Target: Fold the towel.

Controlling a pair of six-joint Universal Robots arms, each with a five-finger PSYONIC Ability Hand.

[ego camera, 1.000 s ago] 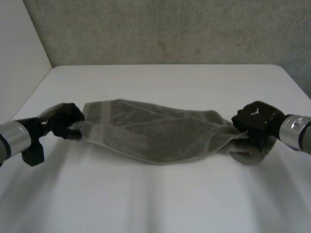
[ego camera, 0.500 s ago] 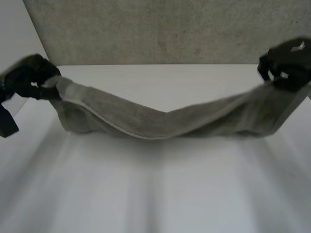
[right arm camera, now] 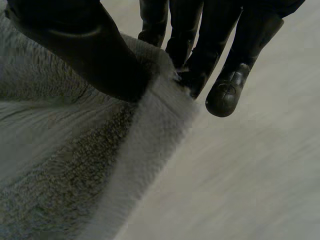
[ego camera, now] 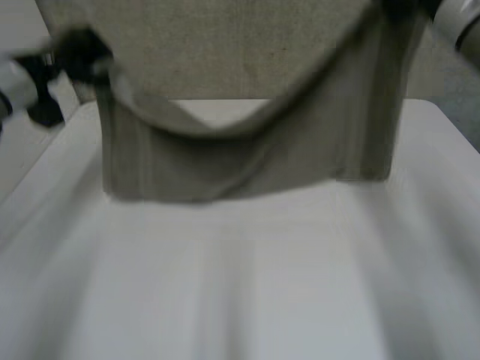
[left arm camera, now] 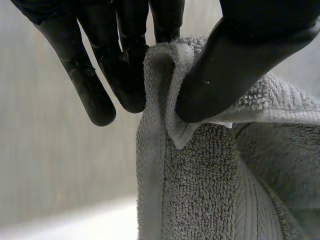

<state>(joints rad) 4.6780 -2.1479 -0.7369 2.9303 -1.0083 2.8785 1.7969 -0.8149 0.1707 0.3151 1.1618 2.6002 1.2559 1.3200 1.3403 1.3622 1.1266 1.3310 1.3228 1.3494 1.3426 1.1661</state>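
Above the table, left hand and right hand pinch the towel before a concrete wall.

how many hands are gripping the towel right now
2. The left hand pinches one upper corner of the towel; the right hand pinches the opposite upper corner, held higher.

Head camera sits behind and between the arms, well back, looking down across the table to the wall. Each wrist camera peers along its own palm, very close: left hand here, right hand there. All three share the towel, at its pinched corners.
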